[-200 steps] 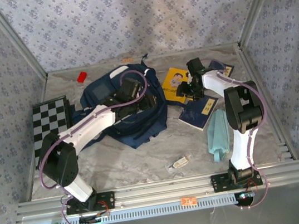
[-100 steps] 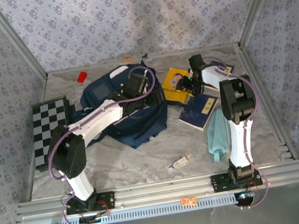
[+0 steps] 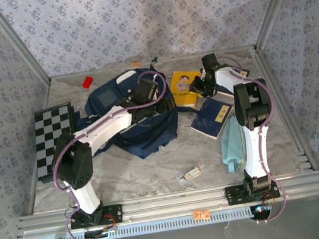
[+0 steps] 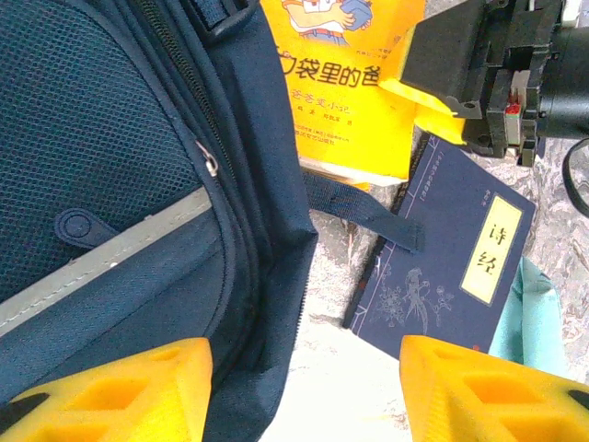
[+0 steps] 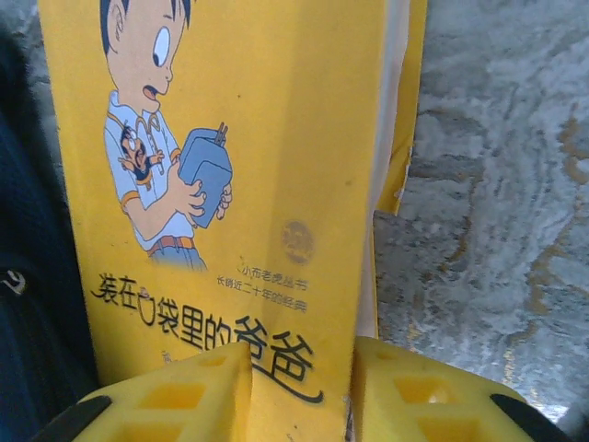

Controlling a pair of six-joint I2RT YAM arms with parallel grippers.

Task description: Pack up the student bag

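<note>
- Top external view: one student bag (image 3: 153, 137) lies at 10 o'clock from the centre of the table (image 3: 143, 173).
- At its 3 o'clock lie one yellow book (image 5: 276, 138) and one navy book (image 4: 451, 267).
- Right gripper (image 5: 299, 391) pinches the yellow book.
- Left gripper (image 4: 304, 382) is spread wide, holding nothing, above the bag's edge.

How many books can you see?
2 for sure: a yellow book right beside the student bag, and a navy book just in front of it. Another may hide behind the right arm.
</note>
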